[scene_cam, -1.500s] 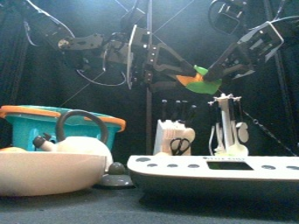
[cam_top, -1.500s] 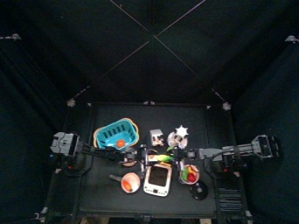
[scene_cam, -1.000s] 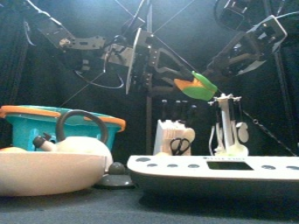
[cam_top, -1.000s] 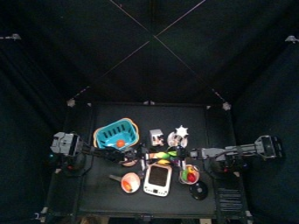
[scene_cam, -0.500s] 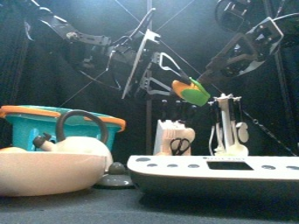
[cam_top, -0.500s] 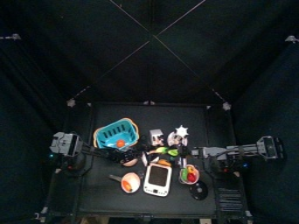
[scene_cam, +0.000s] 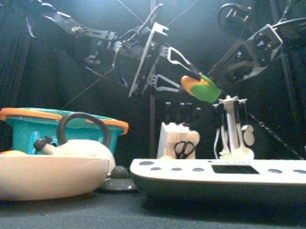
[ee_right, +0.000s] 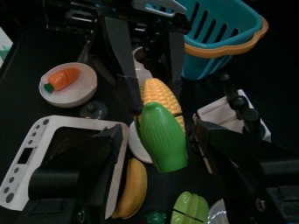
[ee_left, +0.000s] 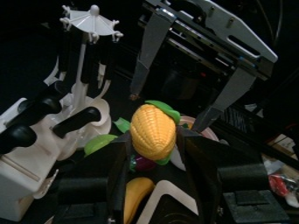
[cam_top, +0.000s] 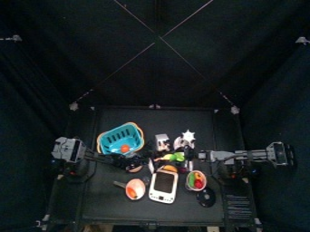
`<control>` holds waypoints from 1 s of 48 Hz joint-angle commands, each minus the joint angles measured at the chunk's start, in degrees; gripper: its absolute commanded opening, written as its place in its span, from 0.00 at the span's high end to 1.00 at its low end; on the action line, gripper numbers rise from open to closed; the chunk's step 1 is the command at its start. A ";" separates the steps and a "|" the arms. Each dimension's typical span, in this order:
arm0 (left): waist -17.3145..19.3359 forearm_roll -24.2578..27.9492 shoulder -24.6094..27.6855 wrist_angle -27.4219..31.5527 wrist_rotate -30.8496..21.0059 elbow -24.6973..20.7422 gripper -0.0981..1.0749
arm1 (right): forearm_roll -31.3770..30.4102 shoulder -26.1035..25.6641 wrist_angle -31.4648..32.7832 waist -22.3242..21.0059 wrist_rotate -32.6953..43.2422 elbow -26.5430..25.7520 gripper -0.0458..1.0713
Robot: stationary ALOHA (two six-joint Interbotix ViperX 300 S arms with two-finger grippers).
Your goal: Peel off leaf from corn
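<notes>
**Corn held aloft, leaf lined up for the pull**

The left claw (ee_left: 149, 179) was clamped on the lower end of the corn (ee_left: 155, 133), holding the yellow cob up in the air above the clutter on the table (cam_top: 103, 190). In the left wrist view the cob stood between that claw's jaws, small green bits showing at its top and side. The right claw (ee_right: 162, 166) faced it from the other side with its jaws spread wide, and the leaf (ee_right: 163, 138) lay in the gap between them, pressed along the cob's flank. Whether either right jaw touched the leaf could not be told from these views; it looked merely straddled, not pinched.

The step in hand appeared to be the approach for the peel: one claw steadying the cob, the other positioned round the green strip. The next move would call for the right jaws to close on the leaf alone, without catching the cob, and then to draw away while the left grip held firm.

From the front, both arms hung high and angled inward, their claws meeting above the white toy cooktop, with the corn (scene_cam: 201, 88) between them. The blue basket (scene_cam: 66, 131) sat below and off to the left claw's outer side, the white rack (scene_cam: 234, 132) beneath the right claw. Seen from above, both arms reached in level toward the middle.
</notes>
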 commanded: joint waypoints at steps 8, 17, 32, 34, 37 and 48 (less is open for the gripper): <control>0.09 -0.79 -0.97 -0.26 0.00 -1.93 0.39 | 0.09 -0.09 -0.18 -0.26 -0.09 -1.23 0.15; 0.00 -0.88 -0.88 -0.26 0.00 -1.93 0.39 | 0.35 -0.18 -0.18 -0.62 0.00 -1.23 0.26; 0.00 -0.88 -0.97 -0.26 0.00 -1.49 0.38 | 1.14 -0.62 -0.18 -0.97 0.00 -1.05 0.39; 0.09 -0.88 -1.05 -0.35 0.00 -1.32 0.39 | 1.14 -0.79 -0.18 -0.97 0.00 -0.97 0.40; 0.09 -0.88 -1.05 -0.26 0.00 -1.23 0.38 | 1.14 -1.23 -0.18 -0.97 -0.09 -0.79 0.42; 0.35 -1.05 -1.32 -0.26 0.00 -0.62 0.38 | 1.14 -2.55 -0.26 -0.97 0.00 -0.09 0.45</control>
